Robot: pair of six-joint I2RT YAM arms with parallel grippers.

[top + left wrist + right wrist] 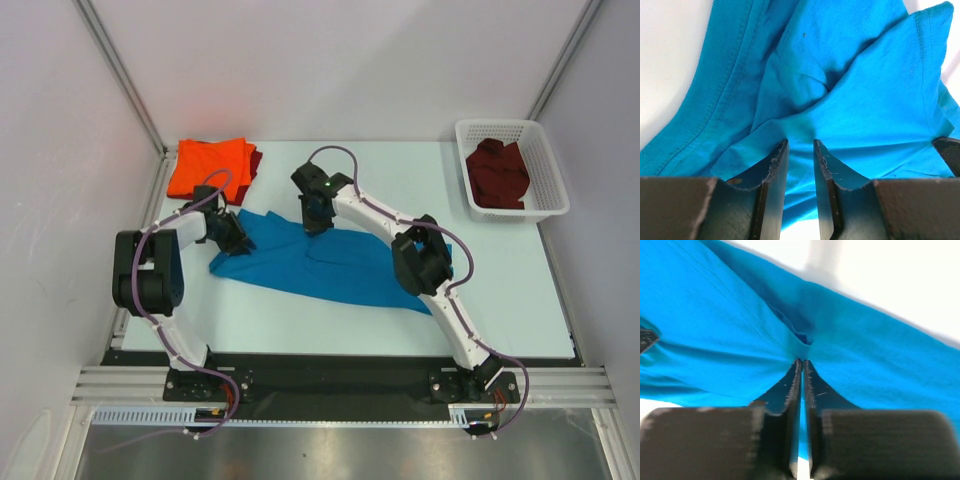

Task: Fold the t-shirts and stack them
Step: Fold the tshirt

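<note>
- Progress: about midway, by my read. The orange t-shirt (205, 168) lies folded on top of a folded maroon t-shirt (256, 162). That two-high pile sits far to the left of the white basket (556, 190), roughly level with it at the back of the desk (500, 290).
- In hand: the blue t-shirt (340, 265), left of the basket and nearer the arm bases, mid-desk. It lies spread out and rumpled, and no clean fold shows in it.
- left fingers (775, 170): nearly together, with no cloth pinched between them. They are over the shirt end farthest from the basket, near a stitched hem.
- right fingers (787, 390): pressed together on a pinch of blue cloth, creases fanning out from the tips. They sit on the shirt's far edge, closer to the basket than the left pair.
- Left to do, as I judge it:
  - finish folding the blue shirt and set it on the orange one
  - take the maroon heap (497, 172) out of the basket, fold it and stack it
- Counts:
  - blue: 1
  - orange: 1
  - maroon: 1 under the orange, plus the heap in the basket; cannot tell if that heap is one shirt or more
  - basket: 1
  - arms: 2, both on the blue shirt
</note>
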